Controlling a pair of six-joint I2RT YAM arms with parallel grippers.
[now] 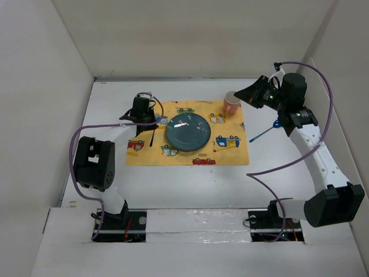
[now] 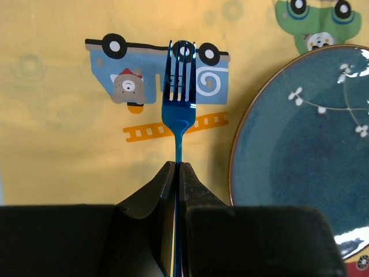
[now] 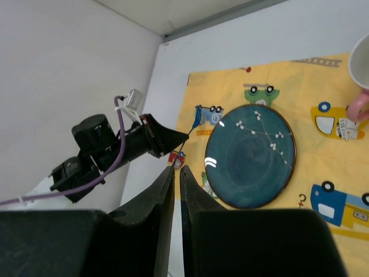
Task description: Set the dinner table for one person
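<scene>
Gripping fork [image 2: 179, 109] beside plate [image 2: 288, 173] rim, left tool [image 2: 177, 166]

Fork [image 2: 179, 98] handle disappears between the left gripper [image 2: 177, 167] fingers, out of sight. Plate [image 2: 300, 173] runs off the right edge. On the right wrist view the mug [image 3: 362, 81] is sliced by the frame. From above, the blue utensil [image 1: 262, 135] is small but recognisable as a spoon.

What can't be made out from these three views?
Fork handle: left wrist view, hidden inside the left gripper.
Plate: left wrist view, cut off by the right edge.
Mug: right wrist view, mostly cut off by the right edge.
Right gripper: right wrist view, jaws nearly together; fully shut or not is unclear.
</scene>
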